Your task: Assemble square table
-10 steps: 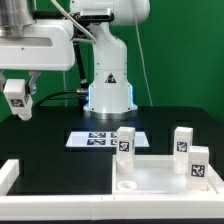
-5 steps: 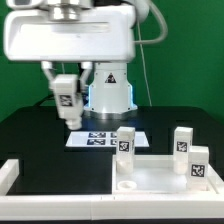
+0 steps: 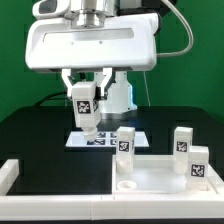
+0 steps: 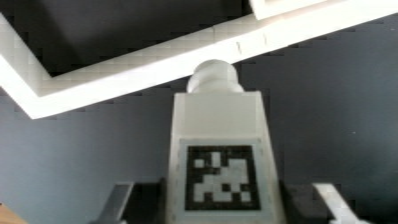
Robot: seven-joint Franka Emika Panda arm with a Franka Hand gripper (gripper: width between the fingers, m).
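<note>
While my gripper [image 3: 84,112] is closed around a leg [image 3: 83,107], up in the air at ten o'clock from the tabletop [image 3: 165,175], I should keep it plumb above an empty corner hole [image 3: 128,186].

Gripper [image 3: 84,100]: above the table [image 3: 40,140], closed on one tagged white leg [image 3: 84,108], held tilted over the marker board [image 3: 100,139].
Tabletop [image 3: 150,172]: white, rimmed, lying at the exterior view's lower right.
Legs, upright: one [image 3: 125,142] at its far left corner, two [image 3: 182,140] [image 3: 199,164] further right.
Rail [image 3: 8,176]: lower left.
</note>
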